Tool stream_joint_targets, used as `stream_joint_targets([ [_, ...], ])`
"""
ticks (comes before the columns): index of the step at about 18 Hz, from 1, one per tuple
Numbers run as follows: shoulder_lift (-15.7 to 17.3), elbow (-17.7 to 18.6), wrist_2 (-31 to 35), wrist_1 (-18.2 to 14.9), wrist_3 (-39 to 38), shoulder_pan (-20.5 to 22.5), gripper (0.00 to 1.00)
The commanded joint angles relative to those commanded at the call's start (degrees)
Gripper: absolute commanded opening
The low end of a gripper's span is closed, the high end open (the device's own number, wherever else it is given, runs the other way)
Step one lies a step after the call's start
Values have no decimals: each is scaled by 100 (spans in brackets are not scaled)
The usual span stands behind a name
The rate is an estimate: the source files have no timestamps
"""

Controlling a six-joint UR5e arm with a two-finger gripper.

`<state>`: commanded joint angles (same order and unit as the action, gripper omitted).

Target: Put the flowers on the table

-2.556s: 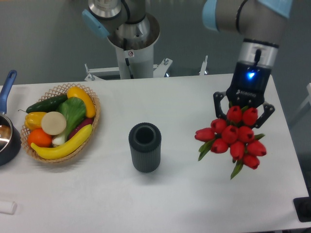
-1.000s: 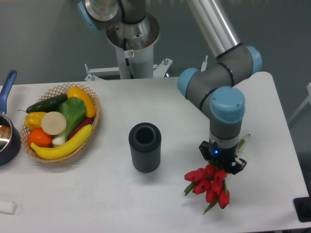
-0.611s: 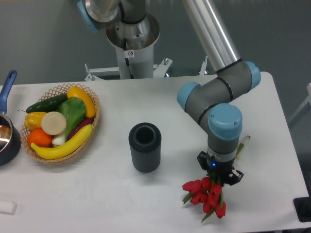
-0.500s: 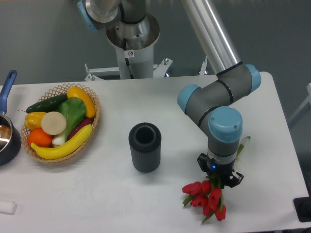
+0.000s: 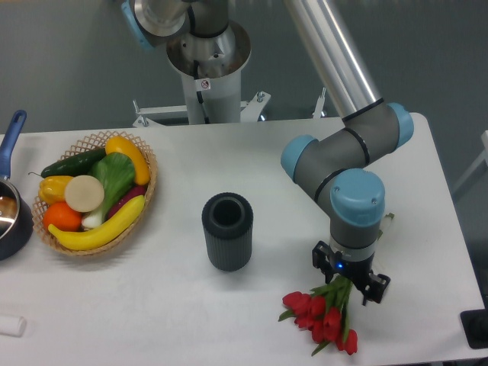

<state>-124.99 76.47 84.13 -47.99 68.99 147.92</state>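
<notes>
The flowers, a bunch of red tulips with green leaves and stems, lie on the white table near its front right edge. Their heads point toward the front left. The stems run up between the fingers of my gripper, and their far end peeks out behind the wrist. The gripper points straight down over the stems. Its black fingers stand spread on either side of the stems and look open, no longer pinching them.
A dark ribbed cylindrical vase stands upright in the middle of the table. A wicker basket of vegetables and fruit sits at the left. A blue-handled pot is at the far left edge. The arm's base stands behind the table.
The arm came down and forward with the tulips from high at the right. The bunch has settled flat on the table, and the fingers now stand slightly wider, showing the stems.
</notes>
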Motion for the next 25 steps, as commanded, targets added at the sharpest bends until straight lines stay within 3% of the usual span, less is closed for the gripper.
stream_joint_targets([
  [4, 281, -193, 16, -17, 0, 158, 100],
  [8, 791, -185, -98, -316, 236, 597, 100],
  [13, 1230, -62, -133, -1264, 1772, 1054, 100],
  [17, 1547, 96, -273, -1722, 2758, 1485, 100],
  [20, 1679, 210, -546, -1775, 3093, 1731, 100],
  [25, 1723, 272, -573, -1775, 3226, 1793, 100],
])
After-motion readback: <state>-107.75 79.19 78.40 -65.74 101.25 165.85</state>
